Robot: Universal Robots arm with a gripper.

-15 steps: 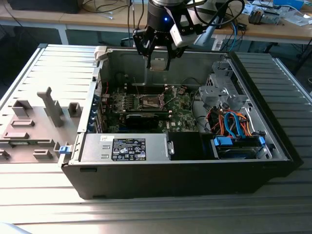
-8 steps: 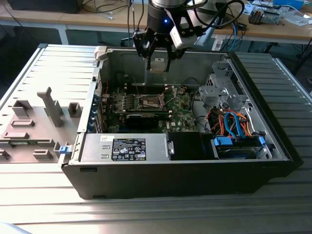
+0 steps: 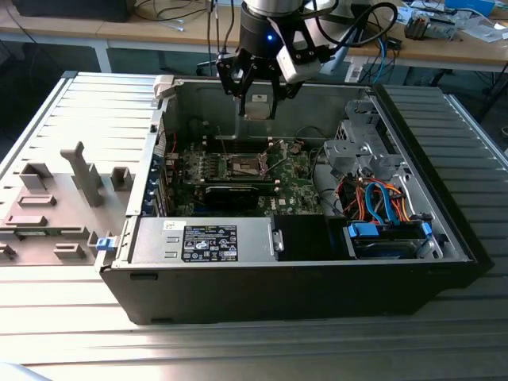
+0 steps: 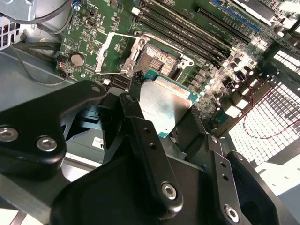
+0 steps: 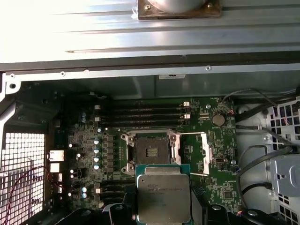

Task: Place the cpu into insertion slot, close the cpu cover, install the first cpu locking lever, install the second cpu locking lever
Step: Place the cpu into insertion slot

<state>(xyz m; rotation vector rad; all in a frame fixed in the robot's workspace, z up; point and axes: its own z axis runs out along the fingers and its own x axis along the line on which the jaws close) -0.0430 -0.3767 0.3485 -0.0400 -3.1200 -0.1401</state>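
Field notes, read across the exterior view from its left. The grey moulded fixture (image 3: 48, 202) lies on the bench outside the computer case (image 3: 278, 290) and has no part in this step. The case lies on its side with its panel off, so the green board (image 3: 294, 178) faces up and you can reach it from above. The black-labelled box (image 3: 210, 242) sits along the near wall, well apart from the work. Mid-scene, your gripper (image 3: 258, 111) hangs above the board with the cpu (image 3: 258, 103) pinched between its fingers (image 4: 140, 126). They grip it by opposite edges, and its metal top shows in both wrist views; the edge grip likely keeps its contact side untouched. The cpu is clear of the board, not yet seated. The insertion slot (image 5: 151, 152) lies bare below and slightly ahead of it in the first wrist view. The cpu cover (image 5: 205, 157) is swung open to one side of the slot, which is why the recess is exposed. Both locking levers are released. On the exterior view's right, the drive cage (image 3: 357, 147) and the cables (image 3: 381, 202) stay clear of the arm.
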